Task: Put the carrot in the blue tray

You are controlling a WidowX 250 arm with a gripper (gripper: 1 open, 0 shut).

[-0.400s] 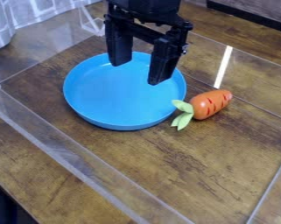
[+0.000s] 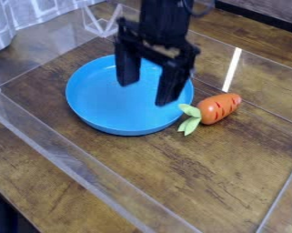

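Carrot (image 2: 218, 107) beside blue tray (image 2: 94, 109), unlabelled.

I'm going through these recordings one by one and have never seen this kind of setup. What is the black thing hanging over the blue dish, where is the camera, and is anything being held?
The black thing is the end of a robot arm: a gripper with two dark fingers pointing down, used like a pair of tongs. The fingers stand apart, so it is open, and nothing is between them: it holds nothing.

There is a single picture of this moment, taken by a camera placed in front of the table and looking down at it from above.

On the dark wooden table lie two things. One is a round, shallow, bright blue plastic tray with a low rim, with nothing in it. The other is a small orange toy carrot with light-green leaves, lying on the wood just to the right of the tray. The gripper hangs over the tray's right side, not over the carrot.
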